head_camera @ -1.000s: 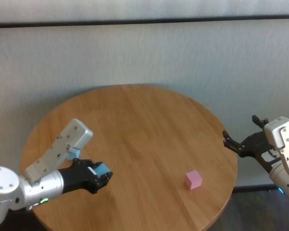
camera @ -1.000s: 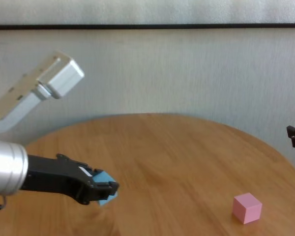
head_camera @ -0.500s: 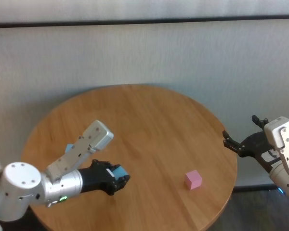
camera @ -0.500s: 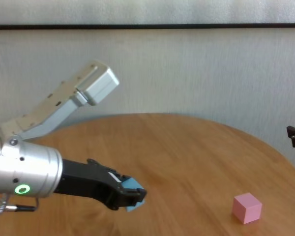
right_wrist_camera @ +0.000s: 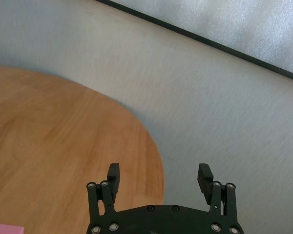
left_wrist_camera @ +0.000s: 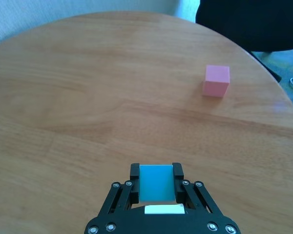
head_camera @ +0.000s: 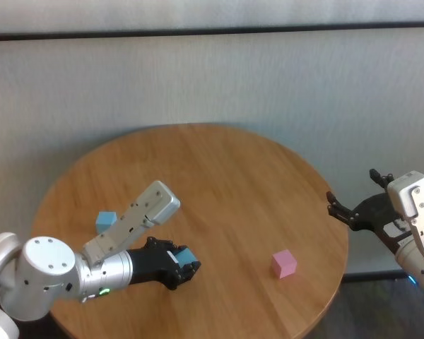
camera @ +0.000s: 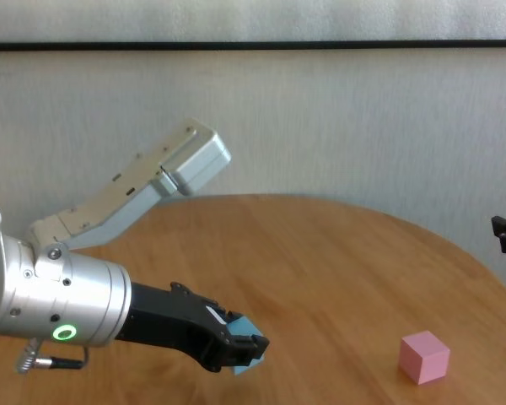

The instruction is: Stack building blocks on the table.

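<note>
1. So far nothing is stacked: one light blue block (head_camera: 105, 221) sits on the round wooden surface (head_camera: 219, 176) at far left.
2. Left gripper (head_camera: 187, 265) holds the second light blue block (left_wrist_camera: 156, 182) between its jaws, above open wood.
3. Pink block (head_camera: 284, 263) stands alone nearer the right rim.
4. Right gripper (head_camera: 339, 209) hovers off the edge, jaws wide, empty.

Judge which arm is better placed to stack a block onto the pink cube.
Left. The left gripper is shut on a light blue block over the table; the pink cube stands ahead. The right gripper hangs open and empty beyond the table's edge.
</note>
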Available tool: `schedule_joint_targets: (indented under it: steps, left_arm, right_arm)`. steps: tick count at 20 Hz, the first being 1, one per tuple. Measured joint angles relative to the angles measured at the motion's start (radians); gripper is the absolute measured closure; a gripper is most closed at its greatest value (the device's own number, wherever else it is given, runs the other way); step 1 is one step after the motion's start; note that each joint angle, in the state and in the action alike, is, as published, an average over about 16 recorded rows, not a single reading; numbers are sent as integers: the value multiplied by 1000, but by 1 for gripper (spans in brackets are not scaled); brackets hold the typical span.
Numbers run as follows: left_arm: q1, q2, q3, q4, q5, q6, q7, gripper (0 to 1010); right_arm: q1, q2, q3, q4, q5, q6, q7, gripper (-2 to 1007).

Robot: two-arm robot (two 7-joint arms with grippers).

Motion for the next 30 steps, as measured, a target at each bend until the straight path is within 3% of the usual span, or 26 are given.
schedule_joint_targets:
  steps: [9, 14, 24, 30]
  left_arm:
    - [-10, -8, 7, 26, 11, -3, 3, 612]
    - [-9, -8, 6, 26, 11, -3, 3, 560]
    - [-5, -6, 1, 18, 6, -6, 5, 285]
    - [21, -5, -34, -13, -20, -30, 28, 112]
  right_arm:
    - [0, 0, 0, 0, 0, 0, 0, 0]
    - [0, 0, 0, 0, 0, 0, 0, 1]
    - [0, 0, 0, 0, 0, 0, 0, 0]
    - [0, 0, 0, 0, 0, 0, 0, 1]
